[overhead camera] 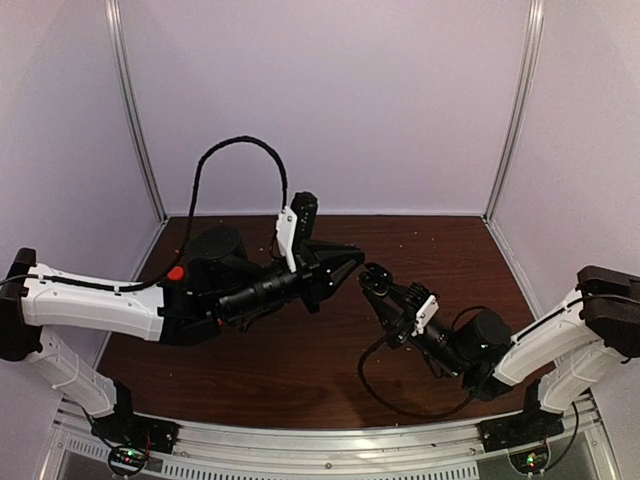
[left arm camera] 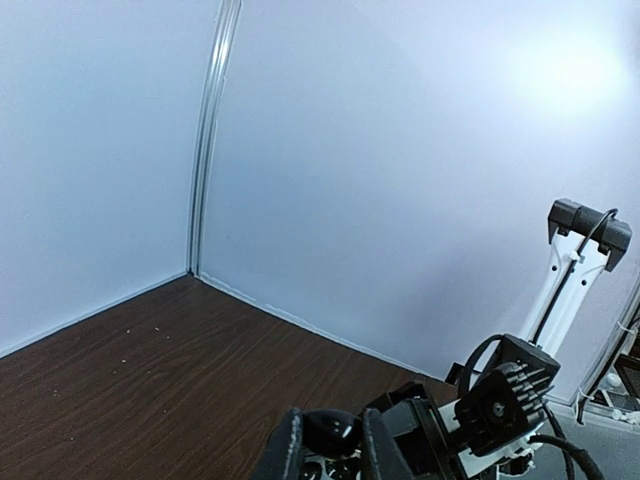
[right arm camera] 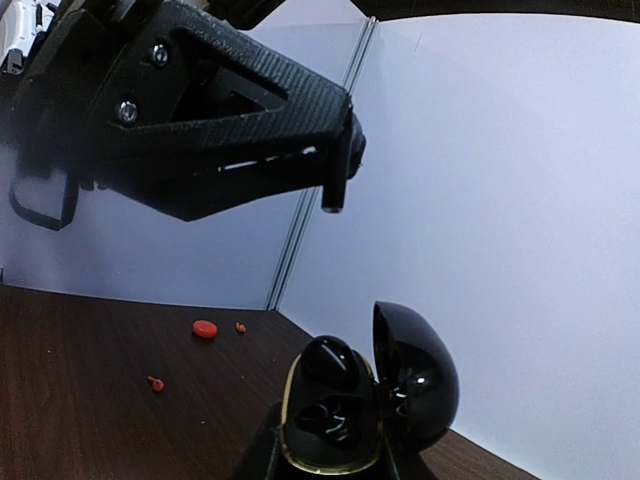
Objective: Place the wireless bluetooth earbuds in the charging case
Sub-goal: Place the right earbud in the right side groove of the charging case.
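The charging case [right arm camera: 335,425] is glossy black with a gold rim and stands open, its lid [right arm camera: 415,375] swung to the right. My right gripper [right arm camera: 330,465] is shut on its base. One black earbud [right arm camera: 330,362] sits in the case's upper socket, and the lower socket [right arm camera: 325,420] is empty. My left gripper [left arm camera: 333,450] is shut on a second black earbud [left arm camera: 333,432]. In the top view the left gripper [overhead camera: 350,263] hovers just up and left of the case [overhead camera: 375,277], apart from it. From the right wrist, the left gripper's fingers [right arm camera: 335,170] hang above the case.
Three small red pieces lie on the brown table beyond the case: an oval one [right arm camera: 204,328], a tiny one beside it [right arm camera: 240,327] and another nearer [right arm camera: 155,383]. White walls close the table on the left, back and right. A black cable [overhead camera: 400,400] loops under the right arm.
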Robot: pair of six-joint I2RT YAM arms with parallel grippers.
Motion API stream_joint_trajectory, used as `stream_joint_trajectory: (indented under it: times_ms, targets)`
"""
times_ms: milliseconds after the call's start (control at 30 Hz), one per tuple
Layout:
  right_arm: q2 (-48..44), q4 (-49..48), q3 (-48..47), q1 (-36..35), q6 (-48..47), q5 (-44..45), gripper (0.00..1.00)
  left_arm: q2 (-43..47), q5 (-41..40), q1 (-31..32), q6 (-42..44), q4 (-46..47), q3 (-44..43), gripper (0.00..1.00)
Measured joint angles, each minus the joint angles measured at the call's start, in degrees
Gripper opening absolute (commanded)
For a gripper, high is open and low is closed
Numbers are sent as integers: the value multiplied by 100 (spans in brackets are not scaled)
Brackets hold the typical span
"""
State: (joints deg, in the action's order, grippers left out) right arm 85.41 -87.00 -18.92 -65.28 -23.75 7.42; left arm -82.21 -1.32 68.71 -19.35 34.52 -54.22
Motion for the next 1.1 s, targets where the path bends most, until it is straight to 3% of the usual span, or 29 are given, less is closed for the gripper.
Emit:
stream_joint_trajectory:
  times_ms: [500, 1100]
  targets:
    - [214, -118, -258, -319, -81, 743, 0, -448, 254, 149, 2, 101, -212, 10]
    - [214, -101, -420, -452, -140, 929, 0, -533, 94, 153, -31, 146, -238, 10]
